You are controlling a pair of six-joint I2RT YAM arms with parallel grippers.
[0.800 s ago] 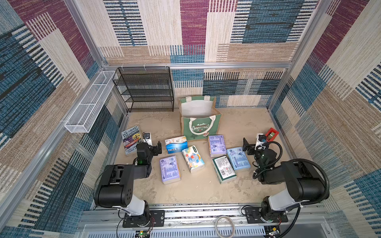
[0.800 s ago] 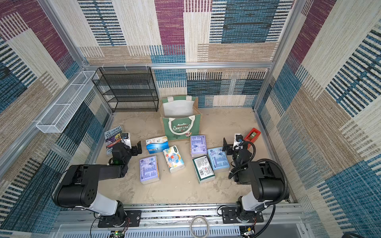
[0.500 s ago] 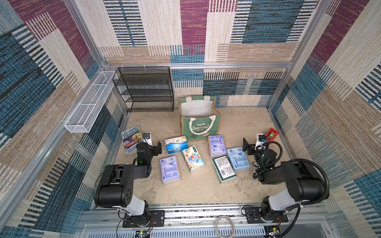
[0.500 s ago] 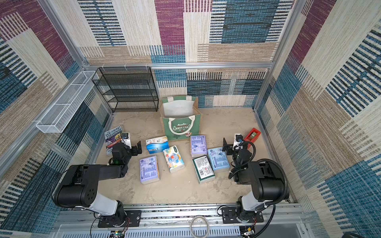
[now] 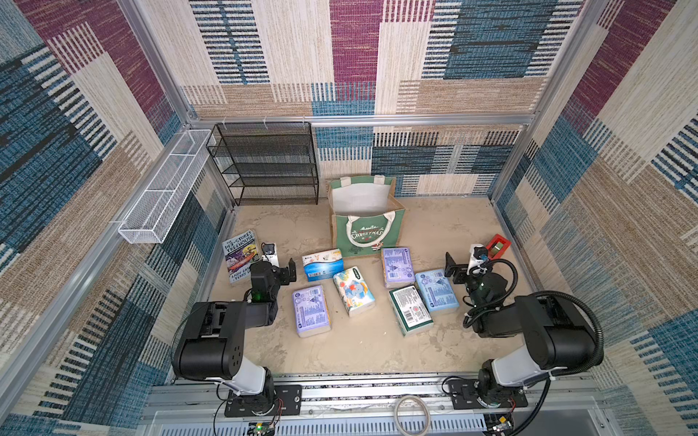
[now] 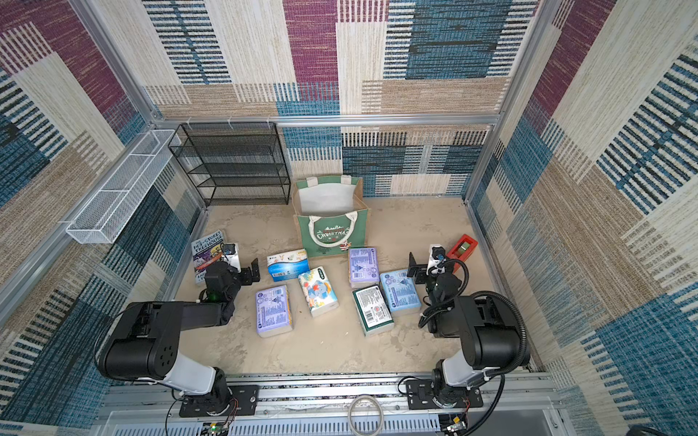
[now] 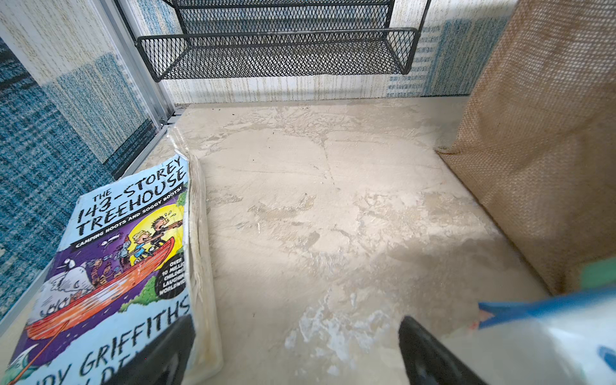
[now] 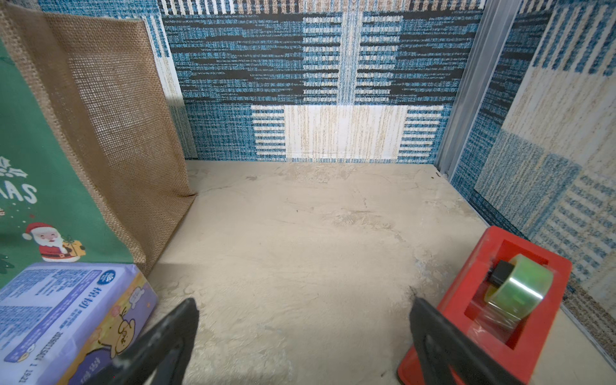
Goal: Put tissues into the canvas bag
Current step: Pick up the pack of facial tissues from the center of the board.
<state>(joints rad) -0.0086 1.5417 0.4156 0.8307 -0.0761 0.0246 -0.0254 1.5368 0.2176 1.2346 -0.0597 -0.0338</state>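
**Canvas bag** point(image 5: 364, 222): upright at the floor's 12 o'clock, mouth open.

**Tissues** point(image 5: 355, 290): six packs on the floor at the bag's 6 o'clock. All six show only in the top views; the right wrist view shows one lavender pack point(image 8: 66, 320).

**Left gripper** point(image 7: 296, 333), **right gripper** point(image 8: 303, 310): jaws spread, empty, over bare floor.

**Edges:** book point(image 7: 116, 250) at 9 o'clock, red tape dispenser point(image 8: 500, 300) at 3 o'clock. The near edge is open.

Nothing has shifted since the earlier frames.
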